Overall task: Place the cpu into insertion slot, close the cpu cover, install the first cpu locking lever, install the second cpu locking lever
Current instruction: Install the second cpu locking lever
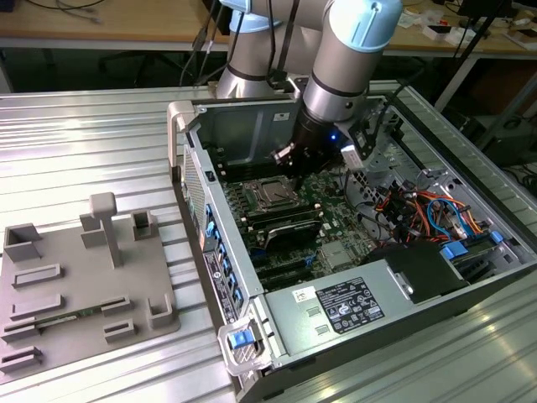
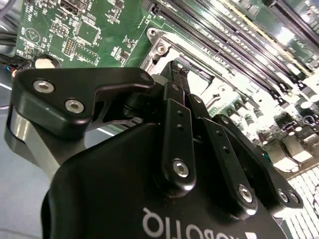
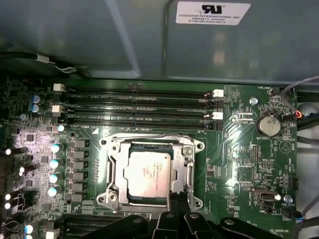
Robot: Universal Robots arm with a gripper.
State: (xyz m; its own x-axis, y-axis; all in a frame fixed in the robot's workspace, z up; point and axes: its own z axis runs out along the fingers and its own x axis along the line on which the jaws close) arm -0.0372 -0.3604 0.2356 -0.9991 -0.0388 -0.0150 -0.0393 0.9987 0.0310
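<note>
Jaws together beside cpu cover; cpu seated.

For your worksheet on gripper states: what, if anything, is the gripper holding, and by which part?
It cannot be told. The gripper sits at the edge of the cpu cover.

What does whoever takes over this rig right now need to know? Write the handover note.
Gripper: down inside the computer case, at the edge of the socket.
Chip: seated in the socket on the green board.
Cover: lying flat around the chip, which shows through its window.
Done: chip placed, cover looks closed.
Left: I cannot tell whether either locking lever is latched; check both.
</note>
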